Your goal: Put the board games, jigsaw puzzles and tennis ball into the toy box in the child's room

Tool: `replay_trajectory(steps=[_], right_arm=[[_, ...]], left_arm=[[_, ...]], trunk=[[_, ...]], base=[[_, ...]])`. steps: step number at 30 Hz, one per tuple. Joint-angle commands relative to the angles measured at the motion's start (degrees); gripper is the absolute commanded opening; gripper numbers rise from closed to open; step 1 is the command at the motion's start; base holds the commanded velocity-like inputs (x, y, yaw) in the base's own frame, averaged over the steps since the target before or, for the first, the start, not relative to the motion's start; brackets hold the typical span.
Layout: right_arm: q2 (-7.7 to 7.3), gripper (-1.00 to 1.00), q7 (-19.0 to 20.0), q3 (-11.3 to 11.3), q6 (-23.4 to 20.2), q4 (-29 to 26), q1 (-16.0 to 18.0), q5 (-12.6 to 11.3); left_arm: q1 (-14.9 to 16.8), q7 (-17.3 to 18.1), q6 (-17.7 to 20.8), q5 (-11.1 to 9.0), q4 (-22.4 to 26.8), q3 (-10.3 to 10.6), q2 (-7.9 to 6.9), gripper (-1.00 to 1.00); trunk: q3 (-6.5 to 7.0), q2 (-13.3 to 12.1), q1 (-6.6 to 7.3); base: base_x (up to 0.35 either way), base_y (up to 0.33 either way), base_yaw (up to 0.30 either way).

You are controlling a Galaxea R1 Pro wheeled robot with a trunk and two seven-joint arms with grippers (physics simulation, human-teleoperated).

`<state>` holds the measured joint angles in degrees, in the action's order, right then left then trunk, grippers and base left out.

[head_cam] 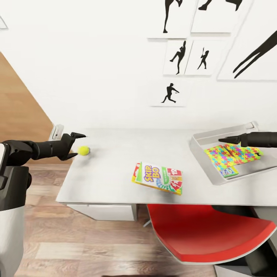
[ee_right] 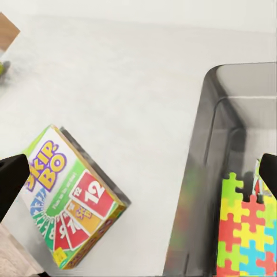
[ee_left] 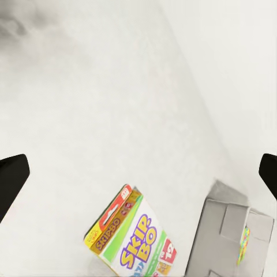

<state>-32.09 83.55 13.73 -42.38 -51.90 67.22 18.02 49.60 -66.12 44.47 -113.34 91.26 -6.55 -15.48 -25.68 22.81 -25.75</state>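
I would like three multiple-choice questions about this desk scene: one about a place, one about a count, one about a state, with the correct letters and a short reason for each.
1. Where is the tennis ball?
A. inside the toy box
B. on the table near the left gripper's fingers
C. on the red chair

2. How many jigsaw puzzles lie in the toy box?
A. none
B. one
C. two

3. What is the state of the SKIP-BO board game?
A. lying flat on the table, outside the toy box
B. standing upright against the wall
C. held by the right gripper

Answers:
1 B: the head view shows the ball on the table at the open left gripper.
2 C: two jigsaw puzzles overlap in the tray, under the right gripper.
3 A: it rests near the table's front edge, with nothing gripping it.
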Motion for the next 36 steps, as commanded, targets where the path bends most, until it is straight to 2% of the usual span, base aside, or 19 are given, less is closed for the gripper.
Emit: replay_trajectory(steps=[1, 15, 21, 23, 26, 28, 29, 31, 34, 36], right_arm=[[0.05, 1.0, 0.53, 0.15, -0.6, -0.18, 0.0, 0.59], [0.08, 1.0, 0.48, 0.27, -0.96, -3.24, -0.31, 0.5], [0.05, 1.0, 0.48, 0.31, -3.54, -7.37, -1.28, 0.23], [0.12, 1.0, 0.48, 0.32, -5.54, -10.53, -2.69, 0.17], [0.17, 1.0, 0.46, 0.32, -6.48, -12.3, -3.54, 0.17], [0.5, 1.0, 0.35, 0.32, -8.07, -15.95, -5.36, 0.23], [0.5, 1.0, 0.35, 0.32, -8.07, -15.95, -5.36, 0.23], [1.3, 1.0, -0.19, 0.36, -9.13, -19.22, -6.96, 0.3], [1.82, 1.0, -0.74, 0.37, -9.52, -20.59, -7.57, 0.31], [2.96, 1.0, -2.3, 0.39, -10.09, -22.62, -8.44, 0.34]], left_arm=[[0.06, -0.5, 0.35, -0.4, 0.01, -0.05, 0.0, 1.0], [0.06, -0.51, 0.35, -0.32, 0.03, 0.11, 0.01, 1.0], [0.06, -0.53, 0.35, -0.31, -0.01, 0.16, 0.01, 1.0], [0.04, -0.52, 0.35, -0.31, -0.02, 0.18, -0.01, 1.0], [0.05, -0.52, 0.35, -0.32, -0.02, 0.19, -0.03, 1.0], [0.03, -0.54, 0.35, -0.35, -0.02, 0.2, -0.05, 1.0], [0.03, -0.54, 0.35, -0.35, -0.02, 0.2, -0.05, 1.0], [0.01, -0.56, 0.35, -0.35, -0.04, 0.21, -0.06, 1.0], [0.0, -0.55, 0.35, -0.36, -0.06, 0.21, -0.06, 1.0], [-0.01, -0.53, 0.35, -0.35, -0.05, 0.21, -0.07, 1.0]], trunk=[[-0.09, 0.1, -0.03], [-0.09, 0.1, -0.03], [-0.09, 0.1, -0.03], [-0.09, 0.1, -0.03], [-0.09, 0.1, -0.03], [-0.09, 0.1, -0.03], [-0.09, 0.1, -0.03], [-0.09, 0.1, -0.03], [-0.09, 0.1, -0.03], [-0.09, 0.1, -0.03]], base=[[0.0, 0.259, 0.0], [0.0, 0.095, 0.0], [0.0, 0.02, 0.0], [0.0, 0.01, 0.0], [0.0, 0.016, 0.0], [0.0, 0.067, 0.0], [0.0, 0.088, 0.0], [0.0, 0.145, 0.0], [0.0, 0.178, 0.0], [0.0, 0.217, 0.0]])
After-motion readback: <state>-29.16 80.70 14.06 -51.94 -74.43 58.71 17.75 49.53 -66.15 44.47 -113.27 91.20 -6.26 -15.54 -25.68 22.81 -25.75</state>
